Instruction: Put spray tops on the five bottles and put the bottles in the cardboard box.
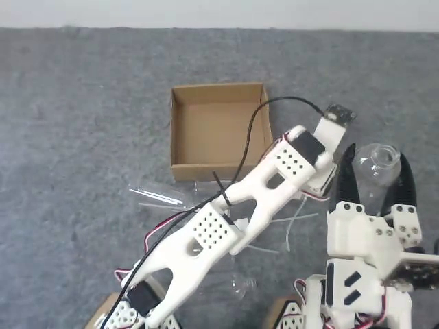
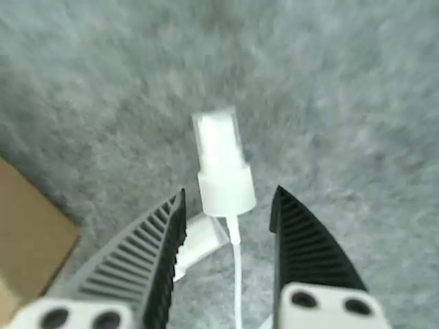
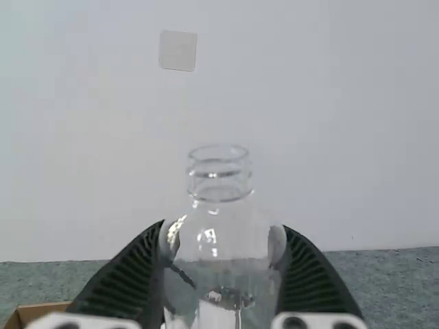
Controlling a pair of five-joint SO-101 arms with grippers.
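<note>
Bottle of clear plastic (image 3: 219, 205) pinched upright by right gripper (image 3: 223, 232), open neck presented for capping; left gripper (image 2: 230, 194) spread astride white spray top (image 2: 219, 157).

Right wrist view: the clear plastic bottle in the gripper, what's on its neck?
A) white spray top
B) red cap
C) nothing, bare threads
C: the clear plastic bottle clamped in the right gripper has an open threaded neck; a white spray top sits apart from it, at the left gripper.
</note>
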